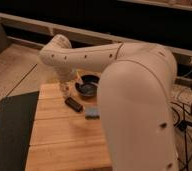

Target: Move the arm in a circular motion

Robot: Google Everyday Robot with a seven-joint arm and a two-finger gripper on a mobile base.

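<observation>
Shows the arm [134, 95] looming over the right side of the table [64, 145], reaching across its far edge and bending at an elbow above the far-left corner. Puts the gripper [65, 86] at the low end of that bend, just over the far-left corner of the table. Gripper part open; cannot tell whether grasping anything.

Reads as mid-sweep of the circle, judging by the pose alone; no telling how much of the loop is done.

To do it well: hold an even height above the table and trace one smooth round path, no jerks or flat spots. Watch clearance at the far side of the table, where the low end passes near a bowl [87, 86], a black bar [73, 104] and a blue sponge [92, 113] toward the table's middle. Risks knocking these if the loop dips. Also mind the cables [186, 115] on the floor right of the table.

Materials and shapes:
- Arm: smooth cream-white plastic, thick rounded tubes, bulbous joints, rows of small dark screw holes.
- Table: pale wooden planks, flat, visible grain and seams.
- Bowl: dark, round, shallow, slightly glossy inside.
- Bar: small, black, oblong, hard-looking.
- Sponge: squarish, soft-looking, blue.
- Left of the table: dark flat mat [11, 125], matte.
</observation>
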